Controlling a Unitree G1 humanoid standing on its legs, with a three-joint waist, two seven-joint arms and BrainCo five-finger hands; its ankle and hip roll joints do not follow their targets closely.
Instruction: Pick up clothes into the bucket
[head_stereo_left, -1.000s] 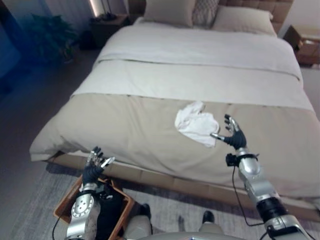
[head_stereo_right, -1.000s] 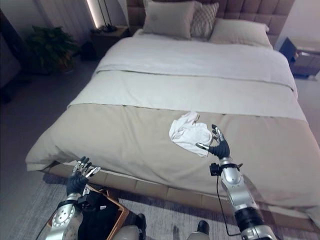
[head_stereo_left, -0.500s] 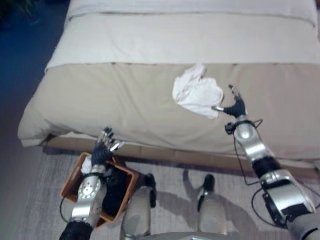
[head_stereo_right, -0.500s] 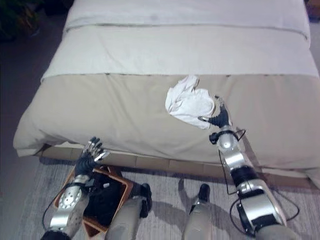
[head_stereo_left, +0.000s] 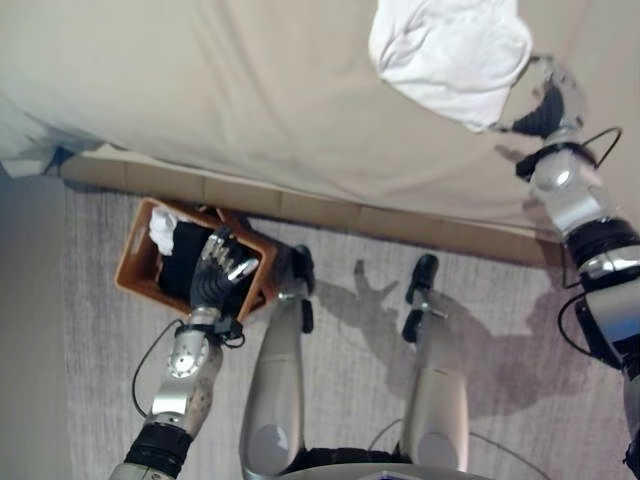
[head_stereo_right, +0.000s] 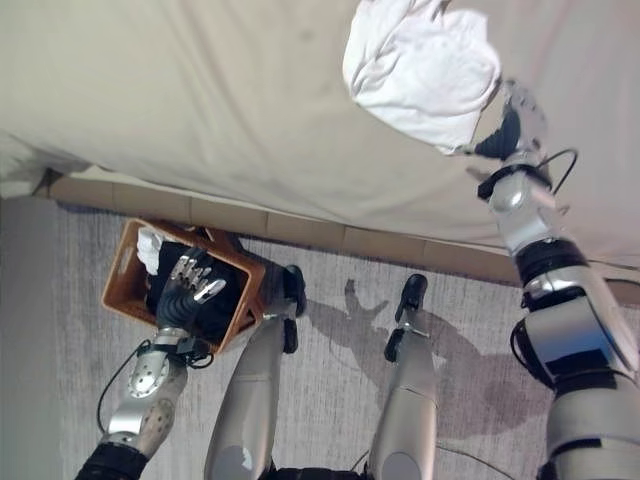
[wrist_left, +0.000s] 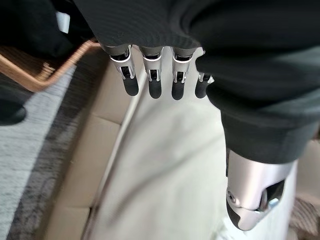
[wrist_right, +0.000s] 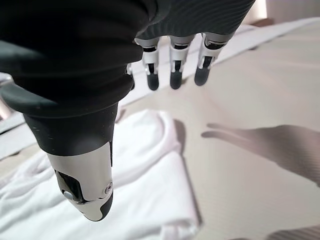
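The bed (head_stereo_left: 220, 90) is the largest thing here, its beige cover running across the far side of the scene and hanging down over a pale padded base that meets the floor. In front of the bed lies a grey rug (head_stereo_left: 330, 380), reaching from the base toward the robot.

A brown basket (head_stereo_right: 128, 262) stands on the rug just in front of the bed's base, toward the bed's left end. It already holds dark clothes, with a bit of white cloth tucked in at the corner farthest left.

A crumpled white garment (head_stereo_left: 455, 50) lies on top of the bed cover, well apart from the basket and toward the bed's right side. It rests on the cover in a loose bunch, not lifted.

The right hand (head_stereo_left: 545, 100) is over the bed just beside the white garment's right edge, with its thumb toward the cloth. In the right wrist view its fingers (wrist_right: 174, 75) are straight and spread above the cover, the thumb apart, so it is released and holds nothing.

The left hand (head_stereo_right: 188, 290) hovers over the near edge of the basket, in front of the bed. Its fingers (wrist_left: 152, 82) are straight and relaxed, grasping nothing.
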